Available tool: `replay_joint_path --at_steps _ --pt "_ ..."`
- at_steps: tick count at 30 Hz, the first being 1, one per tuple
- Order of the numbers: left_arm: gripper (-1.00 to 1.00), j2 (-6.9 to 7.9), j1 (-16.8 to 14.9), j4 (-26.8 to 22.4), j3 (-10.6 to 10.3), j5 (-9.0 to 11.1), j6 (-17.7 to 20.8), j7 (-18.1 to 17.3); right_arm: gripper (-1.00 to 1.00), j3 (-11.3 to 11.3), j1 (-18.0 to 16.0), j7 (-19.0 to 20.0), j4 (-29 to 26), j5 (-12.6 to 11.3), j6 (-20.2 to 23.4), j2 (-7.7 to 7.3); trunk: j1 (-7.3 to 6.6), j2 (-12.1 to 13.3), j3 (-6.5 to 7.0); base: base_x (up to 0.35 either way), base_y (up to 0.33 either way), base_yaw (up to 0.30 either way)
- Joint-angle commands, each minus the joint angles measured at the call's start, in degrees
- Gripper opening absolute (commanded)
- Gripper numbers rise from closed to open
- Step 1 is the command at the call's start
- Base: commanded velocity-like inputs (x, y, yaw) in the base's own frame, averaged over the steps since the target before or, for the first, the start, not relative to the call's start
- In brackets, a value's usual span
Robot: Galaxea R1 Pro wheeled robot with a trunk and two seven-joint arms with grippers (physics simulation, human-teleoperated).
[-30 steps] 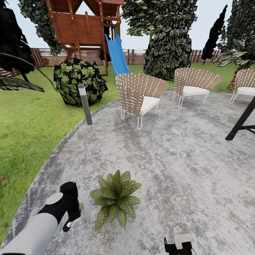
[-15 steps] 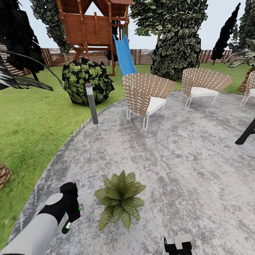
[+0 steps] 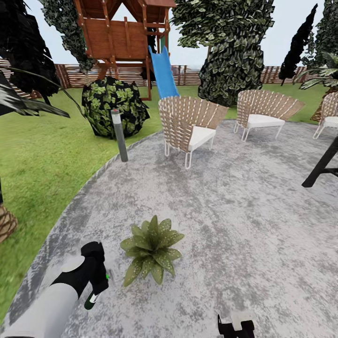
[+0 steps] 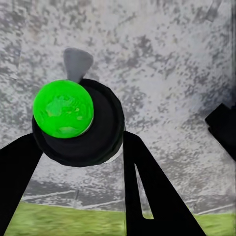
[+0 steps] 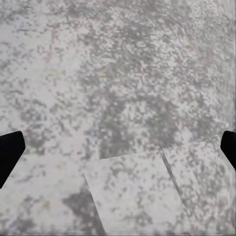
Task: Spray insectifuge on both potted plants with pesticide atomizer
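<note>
Left end effector (image 3: 96, 281) grips atomizer (image 3: 92, 297) beside potted plant (image 3: 150, 249).

The right gripper (image 3: 236, 325) is cut off by the bottom edge of the head view. The pesticide atomizer (image 3: 95, 295) is mostly hidden behind the left gripper (image 3: 99, 281). The far right chair (image 3: 328, 115) is cut off.

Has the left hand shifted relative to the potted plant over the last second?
No clear move: the left hand stays just left of the potted plant; only the plant shifted in the head view, now sitting slightly higher.
</note>
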Motion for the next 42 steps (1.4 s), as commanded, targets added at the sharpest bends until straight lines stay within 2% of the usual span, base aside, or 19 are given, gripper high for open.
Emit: replay_joint_path --at_steps 1,10,15,17,19,20,23,24,25,26,28,29,31,33,36,37,38,40,42 --pt "-1.0 -0.02 0.0 -0.1 -0.2 -0.2 0.5 -0.4 1.0 0.5 0.0 -0.3 0.0 -0.3 -0.1 0.01 -0.03 0.0 -0.05 -0.168 -0.239 0.087" --pt "-1.0 -0.24 -0.2 -0.1 -0.2 -0.3 0.6 -0.4 1.0 0.5 0.0 -0.3 0.0 -0.3 -0.1 0.01 -0.03 0.0 -0.19 -0.195 -0.219 0.244" --pt "-1.0 -0.07 -0.2 -0.1 0.2 0.0 0.5 -0.4 1.0 0.5 0.0 -0.3 0.0 -0.3 -0.1 0.01 -0.03 0.0 -0.2 -0.298 -0.105 0.257" --pt "-1.0 0.02 -0.1 0.0 0.7 1.0 0.2 -0.5 1.0 0.5 0.0 -0.3 0.0 -0.3 -0.1 0.01 -0.03 0.0 -0.2 -0.322 -0.018 0.071" --pt "-1.0 0.11 0.2 0.3 1.8 5.0 -0.8 -0.4 1.0 0.5 0.0 -0.3 0.0 -0.2 -0.1 -0.06 -0.03 0.0 -0.2 -0.333 -0.005 0.019" --pt "-1.0 0.28 0.4 0.6 2.2 8.7 -3.6 -0.4 1.0 0.5 0.0 -0.3 -0.1 -0.2 -0.2 -0.24 -0.03 0.0 -0.2 -0.335 -0.001 0.005" --pt "-1.0 0.67 0.5 1.4 2.6 18.2 -14.9 -0.7 1.0 0.8 -0.1 -0.2 -0.5 -0.1 -0.2 -0.52 -0.03 0.0 -0.2 -0.32 0.0 0.002" --pt "-1.0 0.7 0.5 2.3 2.8 20.5 -17.4 -0.8 1.0 1.6 -0.1 -0.2 -0.8 0.3 -0.2 -0.62 -0.03 0.0 -0.2 -0.153 0.0 0.0" --pt "-1.0 0.72 0.5 4.0 2.9 22.1 -19.8 -0.8 1.0 3.1 -0.1 -0.1 -2.2 1.8 -0.1 -1.0 -0.03 0.0 -0.2 -0.063 0.0 0.0" --pt "-1.0 0.72 0.5 4.7 2.9 22.6 -21.1 -0.8 1.0 3.6 0.0 0.1 -3.4 2.9 -0.1 -1.43 -0.03 0.0 -0.2 -0.04 0.0 0.0" --pt "-1.0 0.74 0.5 7.6 2.9 23.2 -27.3 -0.5 1.0 4.4 -0.1 4.0 -8.4 6.0 1.0 -2.75 -0.03 0.0 -0.2 -0.016 0.0 0.0" --pt "-1.0 0.69 0.5 9.3 3.1 23.2 -30.2 -0.4 1.0 4.6 -0.3 7.6 -10.1 6.7 2.8 -3.18 -0.03 0.0 -0.2 -0.005 0.0 0.0" --pt "-1.0 0.6 0.5 11.1 3.4 23.2 -32.9 -0.3 1.0 4.7 -1.2 16.2 -12.6 7.4 7.5 -3.59 -0.03 0.0 -0.2 -0.002 0.0 0.0" --pt "-1.0 0.63 0.5 11.6 3.4 23.2 -33.8 -0.3 1.0 4.7 -2.9 24.6 -14.9 9.3 10.3 -3.79 -0.03 0.0 -0.2 0.0 0.0 0.0" --pt "-1.0 0.56 0.5 11.8 2.8 22.5 -34.2 -0.3 1.0 4.7 -5.4 34.6 -15.8 16.4 11.5 -3.85 -0.03 0.0 -0.2 0.0 0.0 0.0" --pt "-1.0 0.56 0.5 11.8 2.7 22.4 -34.2 -0.3 1.0 4.7 -6.0 37.3 -15.9 17.9 11.6 -3.85 -0.03 0.0 -0.2 0.0 0.0 0.0" --pt "-1.0 0.56 0.5 11.8 2.6 22.3 -34.2 -0.4 1.0 4.6 -6.6 42.3 -17.2 19.0 11.7 -3.85 -0.03 0.0 -0.2 0.0 0.0 0.0" --pt "-1.0 0.54 0.5 11.8 2.5 22.2 -34.3 -0.4 1.0 4.6 -6.7 45.7 -18.6 19.3 11.7 -3.85 -0.03 0.0 -0.2 0.0 0.0 0.0" --pt "-1.0 0.47 0.5 11.8 2.4 22.1 -34.3 -0.4 1.0 4.6 -6.8 47.1 -19.4 19.4 11.8 -3.77 -0.03 0.0 -0.2 0.0 0.0 0.0"
